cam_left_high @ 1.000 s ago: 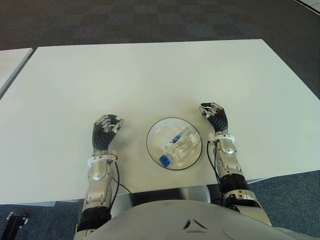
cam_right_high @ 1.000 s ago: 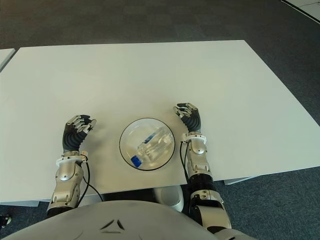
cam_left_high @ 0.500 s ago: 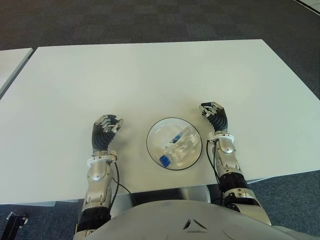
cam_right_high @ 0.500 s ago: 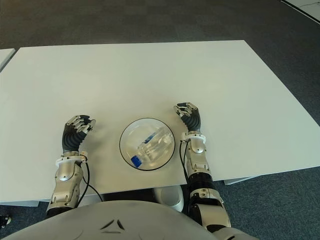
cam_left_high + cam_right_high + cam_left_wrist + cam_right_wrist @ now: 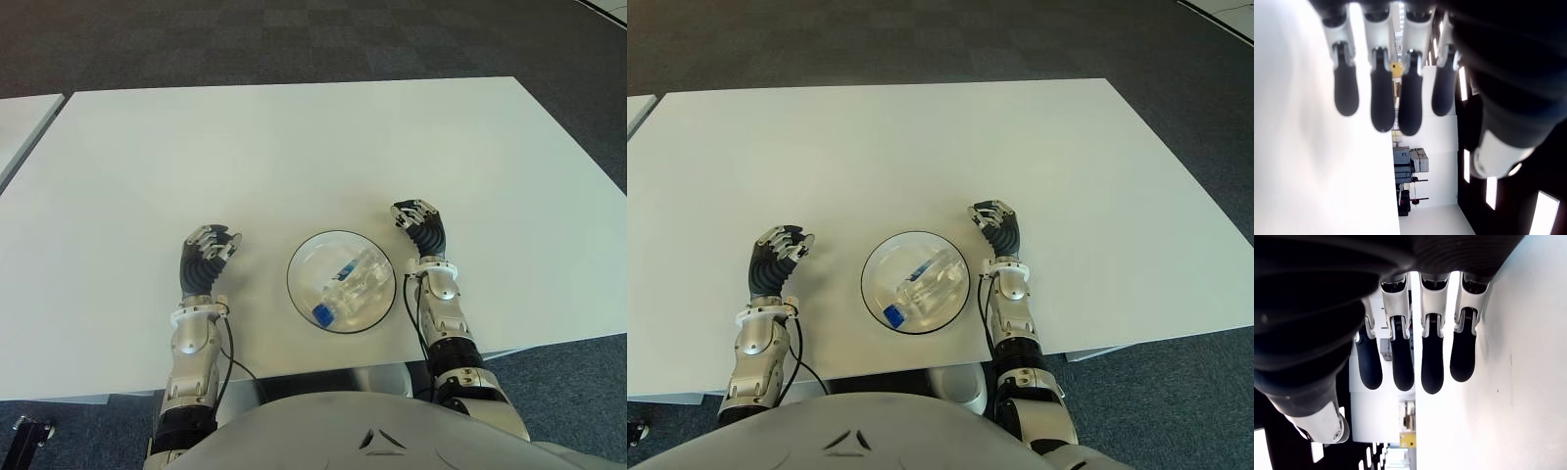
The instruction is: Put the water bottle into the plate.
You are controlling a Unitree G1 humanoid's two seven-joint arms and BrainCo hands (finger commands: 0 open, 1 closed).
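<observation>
A clear water bottle (image 5: pixel 347 286) with a blue cap lies on its side inside the round, dark-rimmed plate (image 5: pixel 297 262) near the table's front edge. My left hand (image 5: pixel 206 255) shows to the left of the plate, apart from it, fingers (image 5: pixel 1378 93) relaxed and holding nothing. To the right of the plate is my right hand (image 5: pixel 421 226), also apart from it, with its fingers (image 5: pixel 1431 360) loosely curled and empty.
The white table (image 5: pixel 294 147) stretches wide behind the plate. A second white table's corner (image 5: pixel 20 113) shows at the far left. Dark carpet (image 5: pixel 294 39) lies beyond the table's far edge.
</observation>
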